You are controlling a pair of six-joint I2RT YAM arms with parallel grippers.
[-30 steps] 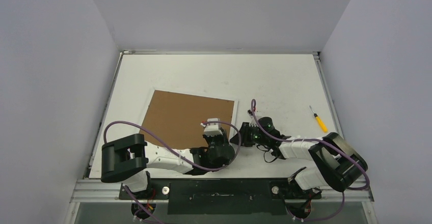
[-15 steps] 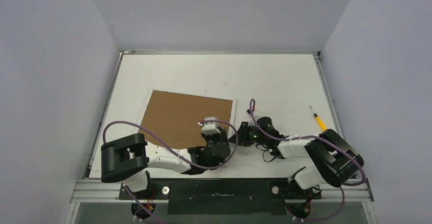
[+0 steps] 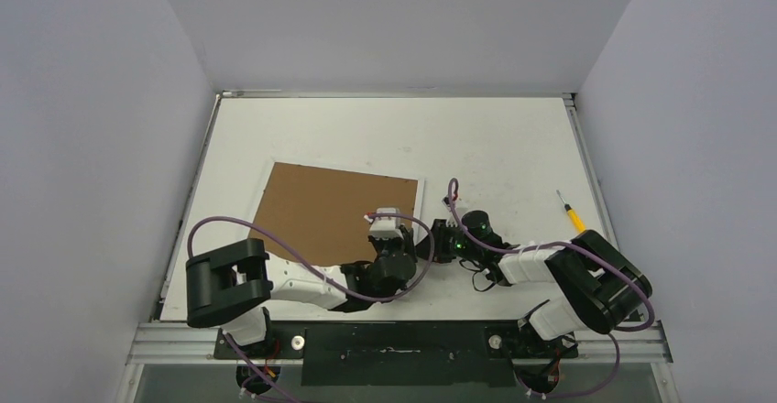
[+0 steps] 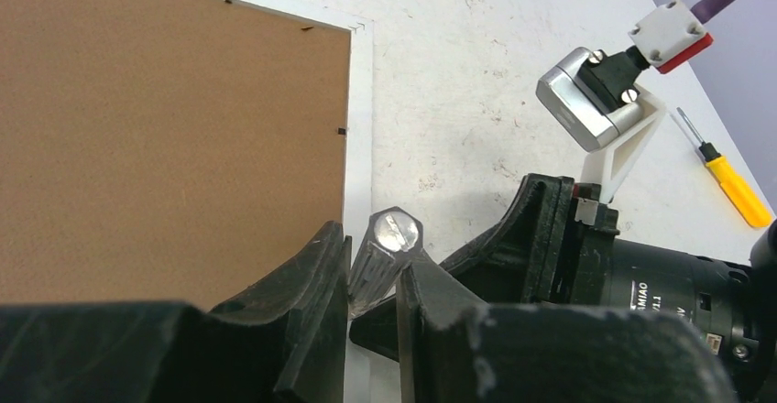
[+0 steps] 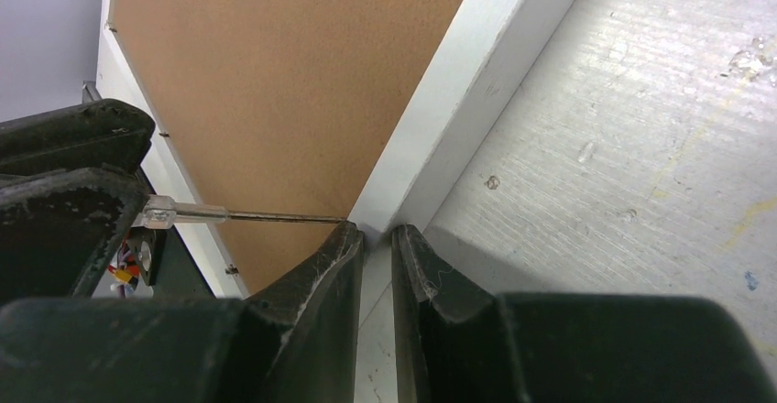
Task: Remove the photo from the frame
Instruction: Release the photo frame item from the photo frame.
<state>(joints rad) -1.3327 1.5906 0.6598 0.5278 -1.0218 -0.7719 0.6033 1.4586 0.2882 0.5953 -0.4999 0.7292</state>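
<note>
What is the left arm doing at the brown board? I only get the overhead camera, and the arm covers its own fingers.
Observer: The left gripper is clamped on a clear-handled screwdriver.
Operator: Where does it point?
Observer: Its thin shaft reaches the inner edge of the white border of the frame, right beside the right gripper.
Operator: And what is that gripper doing?
Observer: It is nearly shut, and the white border runs into the narrow gap, so the border looks pinched.
</note>
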